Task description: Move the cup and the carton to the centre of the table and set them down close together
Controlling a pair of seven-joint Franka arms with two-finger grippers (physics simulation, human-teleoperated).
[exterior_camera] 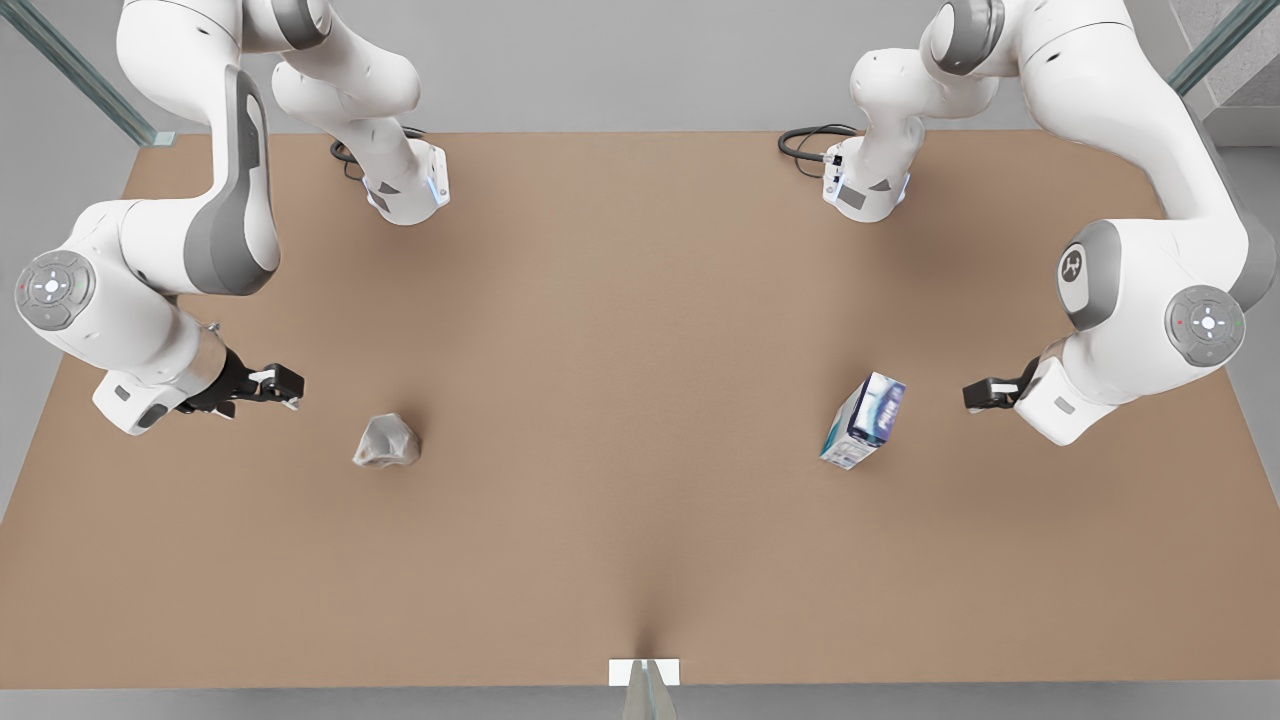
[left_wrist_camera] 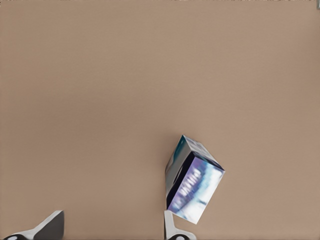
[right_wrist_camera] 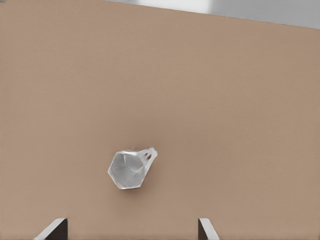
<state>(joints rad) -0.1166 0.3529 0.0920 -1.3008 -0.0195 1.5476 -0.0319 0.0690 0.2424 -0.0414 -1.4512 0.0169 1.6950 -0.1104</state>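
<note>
The left gripper [exterior_camera: 982,393], carried by the arm on the front view's right, hangs above the table [exterior_camera: 640,560] with its fingers spread and nothing between them. In the left wrist view the two fingertips [left_wrist_camera: 50,227] stand wide apart, and the carton [left_wrist_camera: 192,182] lies just ahead of one of them. In the front view this gripper sits near the carton [exterior_camera: 864,420] on its outer side, apart from it and not touching. The carton, dark blue and white with light-blue print and a teal edge, stands tilted on the light-brown tabletop, to the front view's right of the table's middle.

The right gripper [exterior_camera: 282,385], carried by the arm on the front view's left, likewise hangs above the table with its fingers parted and empty. The right wrist view shows its two fingertips [right_wrist_camera: 55,229] well apart, with the cup [right_wrist_camera: 131,168] on the surface ahead of the gap between them. In the front view the cup [exterior_camera: 387,441] lies near this gripper, toward the table's middle and nearer the camera, with clear tabletop between the two. The cup is pale grey-white, faceted and shiny, and stands upright, its open mouth facing the wrist camera.

Cup and carton lie well apart, on opposite sides of the table's centre.
</note>
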